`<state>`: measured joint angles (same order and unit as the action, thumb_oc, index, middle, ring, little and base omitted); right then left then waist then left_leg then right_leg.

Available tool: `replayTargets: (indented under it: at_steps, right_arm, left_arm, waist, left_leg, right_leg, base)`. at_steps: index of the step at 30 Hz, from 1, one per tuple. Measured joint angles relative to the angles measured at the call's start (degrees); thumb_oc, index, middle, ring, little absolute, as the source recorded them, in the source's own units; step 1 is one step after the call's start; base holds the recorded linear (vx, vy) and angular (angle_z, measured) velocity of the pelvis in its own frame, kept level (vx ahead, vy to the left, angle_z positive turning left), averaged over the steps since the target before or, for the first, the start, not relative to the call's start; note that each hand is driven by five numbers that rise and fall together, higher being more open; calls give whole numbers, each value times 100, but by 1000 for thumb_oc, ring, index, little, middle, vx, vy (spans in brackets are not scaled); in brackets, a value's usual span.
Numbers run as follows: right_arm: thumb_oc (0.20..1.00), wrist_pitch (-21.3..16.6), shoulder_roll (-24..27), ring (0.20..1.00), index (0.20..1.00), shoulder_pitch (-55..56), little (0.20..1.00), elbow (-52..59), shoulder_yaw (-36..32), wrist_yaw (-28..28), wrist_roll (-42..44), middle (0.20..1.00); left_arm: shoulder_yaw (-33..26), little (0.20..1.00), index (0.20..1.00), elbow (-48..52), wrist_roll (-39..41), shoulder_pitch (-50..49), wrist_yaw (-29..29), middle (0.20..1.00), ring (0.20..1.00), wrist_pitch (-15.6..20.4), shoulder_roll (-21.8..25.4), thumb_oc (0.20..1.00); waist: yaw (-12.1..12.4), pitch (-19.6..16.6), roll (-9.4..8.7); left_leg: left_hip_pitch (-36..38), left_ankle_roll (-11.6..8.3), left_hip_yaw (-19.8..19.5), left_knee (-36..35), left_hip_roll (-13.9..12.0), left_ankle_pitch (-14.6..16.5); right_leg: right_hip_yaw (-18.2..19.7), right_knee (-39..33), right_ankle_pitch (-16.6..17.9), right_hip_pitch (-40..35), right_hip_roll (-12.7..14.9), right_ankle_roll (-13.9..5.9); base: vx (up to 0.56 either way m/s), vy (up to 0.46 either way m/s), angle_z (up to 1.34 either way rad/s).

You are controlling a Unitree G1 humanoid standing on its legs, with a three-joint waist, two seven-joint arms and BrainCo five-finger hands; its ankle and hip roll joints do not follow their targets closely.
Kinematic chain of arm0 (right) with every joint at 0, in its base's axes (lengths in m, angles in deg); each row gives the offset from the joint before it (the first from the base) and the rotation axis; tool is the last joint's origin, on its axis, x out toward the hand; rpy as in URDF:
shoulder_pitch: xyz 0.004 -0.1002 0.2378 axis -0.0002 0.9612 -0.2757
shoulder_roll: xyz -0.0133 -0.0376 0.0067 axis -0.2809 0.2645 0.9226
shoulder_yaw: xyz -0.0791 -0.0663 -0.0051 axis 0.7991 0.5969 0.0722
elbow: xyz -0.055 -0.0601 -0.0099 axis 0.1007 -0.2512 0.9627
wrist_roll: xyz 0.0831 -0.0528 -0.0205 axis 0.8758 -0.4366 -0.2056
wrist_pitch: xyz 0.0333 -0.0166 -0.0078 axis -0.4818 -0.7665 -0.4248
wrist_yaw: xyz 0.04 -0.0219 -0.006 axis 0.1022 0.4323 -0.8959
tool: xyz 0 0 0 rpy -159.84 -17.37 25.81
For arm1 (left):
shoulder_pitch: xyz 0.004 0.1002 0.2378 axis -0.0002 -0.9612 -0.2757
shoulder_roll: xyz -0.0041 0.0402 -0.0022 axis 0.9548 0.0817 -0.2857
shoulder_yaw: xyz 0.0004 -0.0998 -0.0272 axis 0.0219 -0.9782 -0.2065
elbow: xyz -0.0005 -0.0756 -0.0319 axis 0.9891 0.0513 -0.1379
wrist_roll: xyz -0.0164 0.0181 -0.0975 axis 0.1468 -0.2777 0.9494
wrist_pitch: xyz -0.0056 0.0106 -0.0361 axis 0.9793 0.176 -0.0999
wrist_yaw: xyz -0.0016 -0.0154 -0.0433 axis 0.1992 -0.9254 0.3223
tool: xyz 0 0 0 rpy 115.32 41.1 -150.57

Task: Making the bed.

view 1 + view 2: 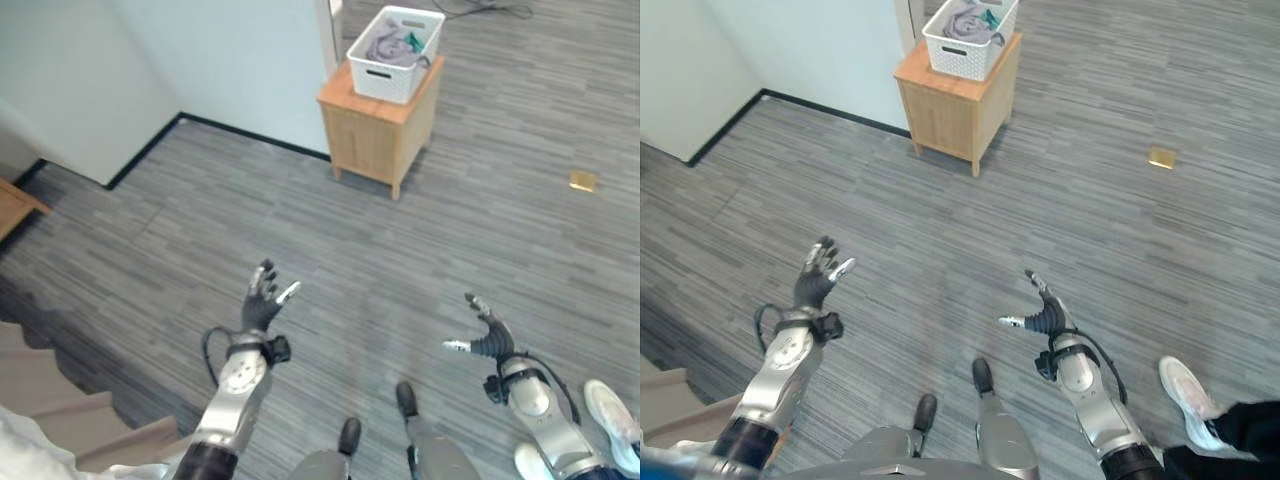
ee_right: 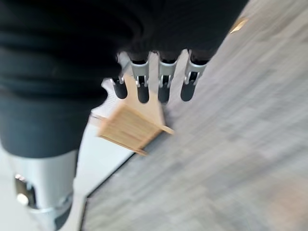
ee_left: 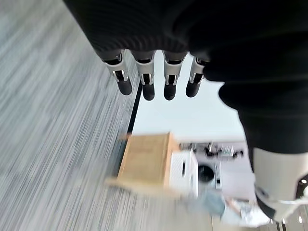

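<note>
Both your hands empty, fingers spread: left hand (image 1: 264, 296) and right hand (image 1: 486, 338) raised over bare floor (image 1: 450, 230). Bed edge with bedding (image 1: 60, 425) low at your left, apart from left hand. Risk: you face wooden cabinet (image 1: 378, 128) with white basket (image 1: 395, 40), not bed. Person's shoe (image 1: 608, 410) near right arm; swing could hit it.

Even, bright, soft light; both wrist views blurred, perhaps by motion.
</note>
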<state>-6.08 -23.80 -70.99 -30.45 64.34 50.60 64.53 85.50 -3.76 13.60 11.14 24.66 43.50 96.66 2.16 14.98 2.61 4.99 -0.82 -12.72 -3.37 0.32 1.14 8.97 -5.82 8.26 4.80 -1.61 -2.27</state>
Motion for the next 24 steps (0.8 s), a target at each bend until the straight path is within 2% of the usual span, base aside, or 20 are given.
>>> replayTargets:
  at_steps: [1,2,3,4,5,6,7,8,9,10,11,14,15,16,18,20,21,23,24]
  right_arm:
    - [1000,-23,12,1000,1000,33,1000,54,-19,15,11,1000]
    - [1000,-14,87,1000,1000,120,1000,93,-72,-9,16,1000]
    - [1000,-22,93,1000,1000,247,1000,143,-117,-44,18,1000]
    - [1000,-36,121,1000,1000,327,1000,248,-226,-80,22,1000]
    - [1000,-30,128,1000,1000,273,1000,238,-281,-75,24,1000]
    - [1000,-35,-5,1000,1000,128,1000,278,-311,-93,23,1000]
    - [1000,-40,-76,1000,1000,71,1000,334,-371,-107,19,1000]
    - [1000,-46,-133,1000,1000,64,1000,341,-512,-108,12,1000]
    - [1000,-28,-170,1000,1000,48,1000,312,-623,-118,11,1000]
    - [1000,-16,-192,1000,1000,19,1000,309,-736,-119,6,1000]
    - [1000,47,-178,1000,1000,46,1000,232,-808,-124,-10,1000]
    - [1000,128,-167,1000,1000,219,1000,232,-887,-126,-16,1000]
    - [1000,157,-216,1000,1000,278,1000,216,-905,-123,-18,1000]
    - [1000,175,-256,1000,1000,395,1000,243,-905,-122,-107,1000]
    - [1000,188,-244,1000,1000,584,1000,270,-905,-124,-131,1000]
    - [1000,200,-248,1000,1000,667,1000,268,-907,-133,-150,1000]
    - [1000,203,-327,1000,1000,772,1000,270,-890,-184,-255,1000]
    - [1000,205,-340,1000,1000,852,1000,267,-873,-223,-288,1000]
    - [1000,205,-383,1000,1000,893,1000,264,-873,-236,-293,1000]
  left_arm:
    - [-166,1000,1000,251,13,-256,12,1000,1000,52,-134,1000]
    - [-228,1000,1000,307,17,-257,65,1000,1000,100,-310,1000]
    - [-121,1000,1000,196,51,-199,67,1000,1000,172,-352,1000]
    - [12,1000,1000,53,68,-67,111,1000,1000,169,-314,1000]
    - [21,1000,1000,53,135,-71,181,1000,1000,195,-275,1000]
    - [-45,1000,1000,70,135,-240,225,1000,1000,213,-198,1000]
    - [-58,1000,1000,69,136,-350,252,1000,1000,205,-177,1000]
    - [-50,1000,1000,67,135,-449,301,1000,1000,175,-184,1000]
    - [-46,1000,1000,58,134,-517,343,1000,1000,155,-192,1000]
    - [-50,1000,1000,46,133,-571,406,1000,1000,152,-196,1000]
    - [-46,1000,1000,-201,131,-566,457,1000,1000,128,-277,1000]
    - [28,1000,1000,-817,111,-333,550,1000,1000,-96,-292,1000]
    - [28,1000,1000,-963,111,-322,573,1000,1000,-174,-263,1000]
    - [45,1000,1000,-1224,88,-318,632,1000,1000,-287,-219,1000]
    - [80,1000,1000,-1372,47,-392,667,1000,1000,-412,-211,1000]
    - [107,1000,1000,-1413,29,-404,664,1000,1000,-408,-215,1000]
    - [107,1000,1000,-1554,26,-388,654,1000,1000,-420,-214,1000]
    - [89,1000,1000,-1513,26,-430,649,1000,1000,-418,-179,1000]
    - [54,1000,1000,-1512,26,-436,636,1000,1000,-411,-158,1000]
  waist:
    - [97,42,-9]
    - [190,49,-26]
    - [20,26,-132]
    - [-170,24,-151]
    - [-167,32,-155]
    - [-77,0,-99]
    - [-37,-21,-73]
    - [-38,-21,-77]
    - [-37,-16,-87]
    - [-46,-11,-97]
    - [-93,-59,-17]
    - [-272,-79,-11]
    - [-269,-88,-85]
    - [-243,-162,-202]
    - [-384,-224,-233]
    - [-403,-250,-217]
    - [-540,-261,-113]
    - [-549,-266,-79]
    - [-527,-290,-73]
  left_leg:
    - [-116,-13,7,292,35,-11]
    - [-261,-85,58,647,137,-82]
    - [-541,-252,761,854,184,-334]
    - [-795,-321,1903,986,25,-358]
    - [-940,-473,3350,1192,-454,-200]
    - [-952,-597,3926,1389,-765,-102]
    - [-907,-706,4097,1475,-829,-11]
    - [-772,-757,3988,1331,-809,29]
    - [-586,-761,3890,1106,-719,31]
    - [-395,-747,3856,839,-666,23]
    - [-96,-739,3638,338,-637,15]
    - [1,-596,3237,119,-645,-82]
    - [28,-345,3230,92,-641,-123]
    - [-19,-154,3223,179,-519,-22]
    - [-49,43,3068,154,-415,-30]
    - [-70,178,3048,142,-306,-31]
    - [-177,245,2854,140,-258,-64]
    - [-198,292,2776,97,-217,-127]
    - [-232,266,2673,41,-205,-175]
  right_leg:
    - [-264,35,-3,-209,63,88]
    - [-566,126,-145,-298,168,119]
    - [-1232,15,-137,-505,430,307]
    - [-1893,93,-320,-548,603,433]
    - [-2320,217,-571,-489,590,381]
    - [-2583,192,-598,-490,529,355]
    - [-2756,159,-590,-488,513,319]
    - [-2861,73,-562,-540,514,252]
    - [-2909,50,-540,-551,484,97]
    - [-3015,53,-477,-545,464,169]
    - [-3164,65,-500,-614,327,144]
    - [-3563,326,-748,-683,253,150]
    - [-3597,517,-842,-630,296,163]
    - [-3632,1073,-1068,-378,528,-20]
    - [-3653,2033,-1402,-90,945,-361]
    - [-3116,3027,-1391,417,1211,-426]
    - [-2002,3629,-1482,950,1240,-564]
    - [-1431,3185,-1488,993,1241,-569]
    - [-1019,2480,-1487,850,1124,-569]
  base:
    - [-142,-229,93]
    - [-189,-159,180]
    - [-191,-144,288]
    - [-159,-118,330]
    - [-57,-70,273]
    - [39,-4,165]
    - [43,33,112]
    - [54,43,87]
    - [71,47,71]
    - [181,142,49]
    - [134,133,43]
    - [72,120,56]
    - [55,142,40]
    - [29,139,24]
    - [-13,103,40]
    - [28,13,38]
    - [77,-52,58]
    - [89,-137,41]
    - [73,-145,34]
